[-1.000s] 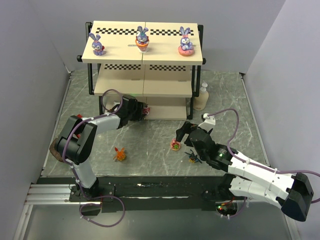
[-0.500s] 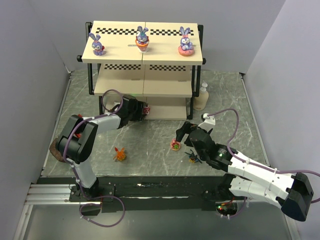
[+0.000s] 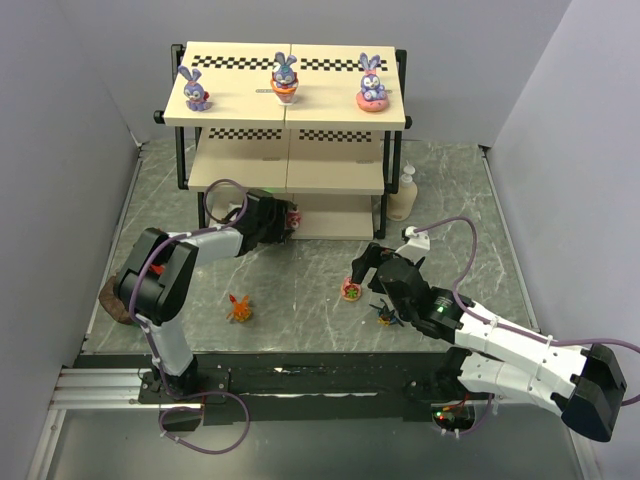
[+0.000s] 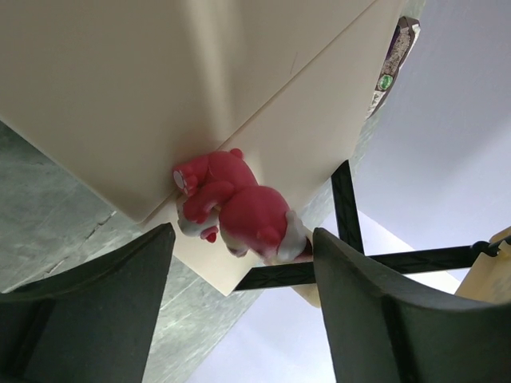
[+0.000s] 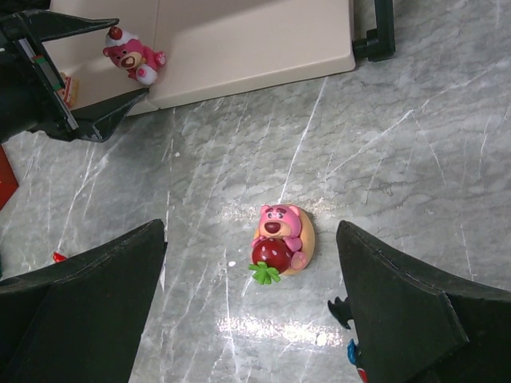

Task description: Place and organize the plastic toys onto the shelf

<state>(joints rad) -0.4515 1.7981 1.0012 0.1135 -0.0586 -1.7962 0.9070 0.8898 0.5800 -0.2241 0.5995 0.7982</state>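
nearest us, the right jaws hang wide open straight above the pink strawberry figure [image 5: 281,239] sitting on the table [image 3: 300,280], not touching it. we'd guess they're lined up for a straight drop and pinch. the dark winged toy [image 3: 386,314] sits just this side of those jaws, and the orange spiky one [image 3: 239,307] is well off to their left. farther out, the left jaws are spread wide too, with a red-pink figure [image 4: 235,207] lying untouched between them at the front lip of the shelf [image 3: 330,175] bottom board. beyond them, three bunnies [image 3: 285,78] line the top board, probably sorted by kind.
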